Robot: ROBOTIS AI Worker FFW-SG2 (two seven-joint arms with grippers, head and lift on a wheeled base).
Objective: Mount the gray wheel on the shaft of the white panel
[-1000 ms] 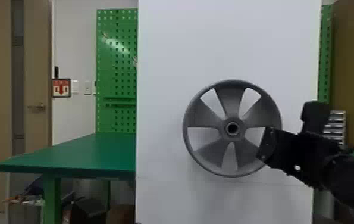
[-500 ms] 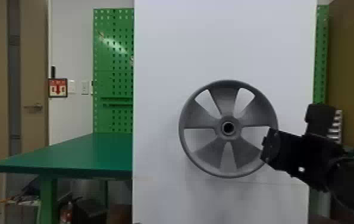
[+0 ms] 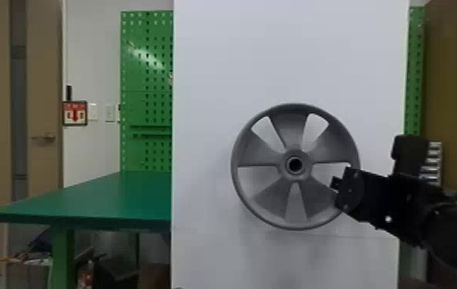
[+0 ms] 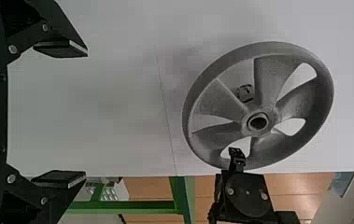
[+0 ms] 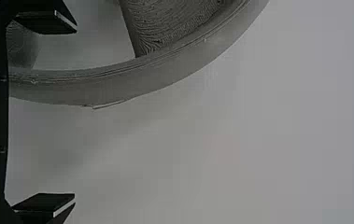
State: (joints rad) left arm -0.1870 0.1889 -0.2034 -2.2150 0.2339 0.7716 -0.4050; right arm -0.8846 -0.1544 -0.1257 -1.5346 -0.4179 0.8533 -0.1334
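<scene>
The gray wheel (image 3: 273, 192) stands upright against the white panel (image 3: 315, 57), its hub hole facing the head. At the wheel's right rim in the head view is my right gripper (image 3: 336, 184). In the right wrist view that gripper (image 5: 69, 116) is open, with the wheel's rim (image 5: 165, 70) passing between its spread fingers, nearer one of them. In the left wrist view my left gripper (image 4: 79, 114) stands open with nothing between its fingers, away from the wheel (image 4: 305, 100). I cannot make out the shaft inside the hub.
A green table (image 3: 85, 200) stands to the left of the panel, with a green pegboard (image 3: 146, 96) behind it. Odds and ends lie under the table. Behind the right arm is a brown cabinet (image 3: 446, 96).
The wheel, panel and background have shifted slightly left in the head view, while the right arm has stayed almost in place, so less of it overlaps the wheel.
</scene>
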